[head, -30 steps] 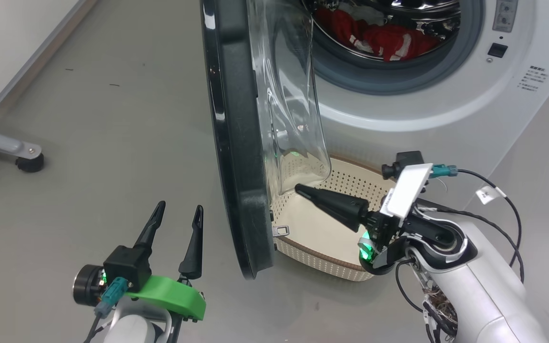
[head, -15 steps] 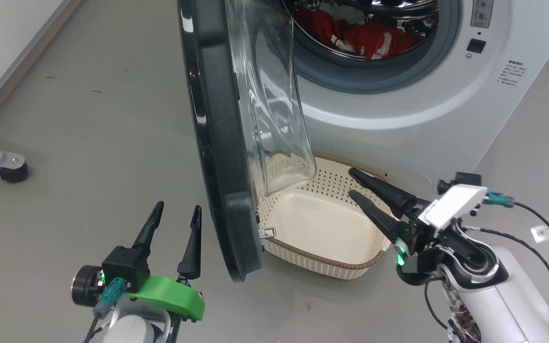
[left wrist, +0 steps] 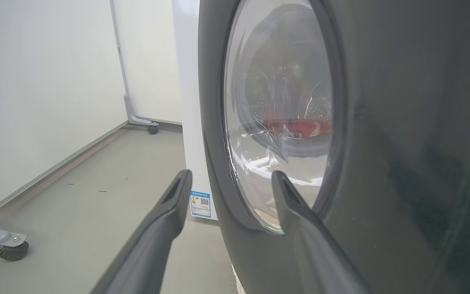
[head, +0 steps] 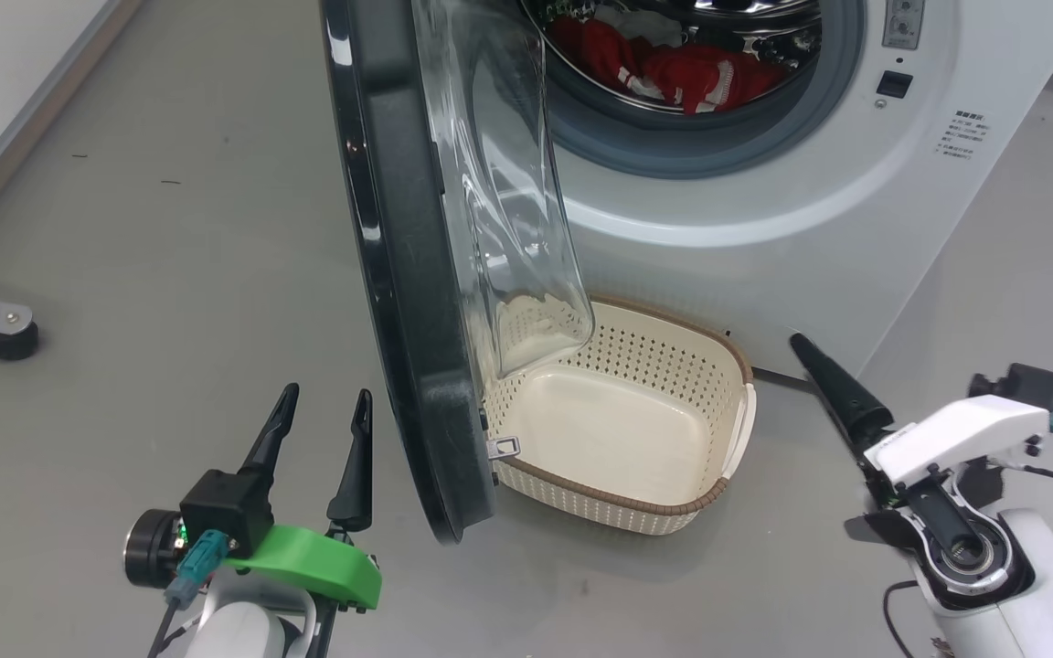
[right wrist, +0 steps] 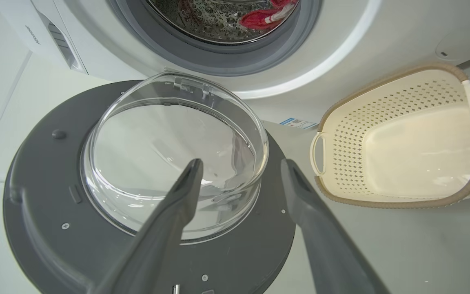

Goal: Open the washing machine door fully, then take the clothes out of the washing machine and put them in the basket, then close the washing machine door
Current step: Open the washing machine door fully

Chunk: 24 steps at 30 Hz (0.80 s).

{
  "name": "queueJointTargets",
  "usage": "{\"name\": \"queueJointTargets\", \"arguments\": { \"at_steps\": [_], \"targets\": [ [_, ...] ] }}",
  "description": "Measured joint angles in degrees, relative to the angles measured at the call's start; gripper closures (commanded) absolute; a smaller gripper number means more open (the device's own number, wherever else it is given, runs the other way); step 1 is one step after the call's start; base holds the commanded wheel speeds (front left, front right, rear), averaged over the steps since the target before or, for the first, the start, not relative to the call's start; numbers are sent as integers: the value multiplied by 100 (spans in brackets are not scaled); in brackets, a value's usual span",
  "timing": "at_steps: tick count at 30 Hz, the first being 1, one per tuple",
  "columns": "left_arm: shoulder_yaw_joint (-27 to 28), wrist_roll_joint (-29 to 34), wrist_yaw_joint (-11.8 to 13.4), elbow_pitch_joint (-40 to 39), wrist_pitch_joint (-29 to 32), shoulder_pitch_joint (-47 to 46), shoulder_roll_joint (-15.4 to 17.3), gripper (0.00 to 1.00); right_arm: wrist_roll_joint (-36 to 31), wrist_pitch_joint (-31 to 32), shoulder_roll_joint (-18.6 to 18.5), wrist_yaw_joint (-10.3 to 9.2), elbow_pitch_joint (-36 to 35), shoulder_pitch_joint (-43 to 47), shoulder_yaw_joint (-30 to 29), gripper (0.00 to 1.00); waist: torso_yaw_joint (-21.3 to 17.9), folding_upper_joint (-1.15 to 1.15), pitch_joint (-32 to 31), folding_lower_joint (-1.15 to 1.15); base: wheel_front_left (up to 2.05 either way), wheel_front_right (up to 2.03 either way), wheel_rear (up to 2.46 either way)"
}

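Far left: left gripper [head: 326, 393] wide, holding nothing, beside the washing machine door [head: 398, 274] (swung out, edge-on). Centre: basket [head: 618, 499] on floor [head: 170, 274] before the washing machine [head: 764, 210], clothes [head: 700, 78] in the drum [right wrist: 218, 20]. Far right: right gripper [right wrist: 241, 163] wide, holding nothing.

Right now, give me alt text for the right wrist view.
The open right gripper points at the inner face of the open washing machine door, its clear glass bowl bulging toward the camera. Behind it red clothes lie inside the washing machine; an empty cream basket sits on the floor at right.
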Motion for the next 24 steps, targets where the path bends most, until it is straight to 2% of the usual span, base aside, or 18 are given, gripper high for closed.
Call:
{"name": "queueJointTargets", "arguments": {
  "at_steps": [4, 11, 18, 24],
  "targets": [
    [45, 1, 2, 2, 0, 1, 0, 0, -636, -662, -181, -1, -182, 147, -80, 0, -28, 0, -32, 0, 0, 0, 0],
    [49, 2, 2, 9, 0, 5, 1, 0, -2176, -2015, -655, 0, -315, 218, -181, 0, -52, 0, -81, 0, 0, 0, 0],
    [51, 3, 0, 33, 0, 48, 2, 0, -4023, -3297, -1157, -14, -283, 218, -134, 0, -53, 0, -140, 0, 0, 0, 0],
    [36, 3, -1, 124, 0, 96, 2, 0, -5059, -3171, -1227, -421, -253, 224, 11, 0, -41, 0, -224, 0, 0, 0, 0]
  ]
}}
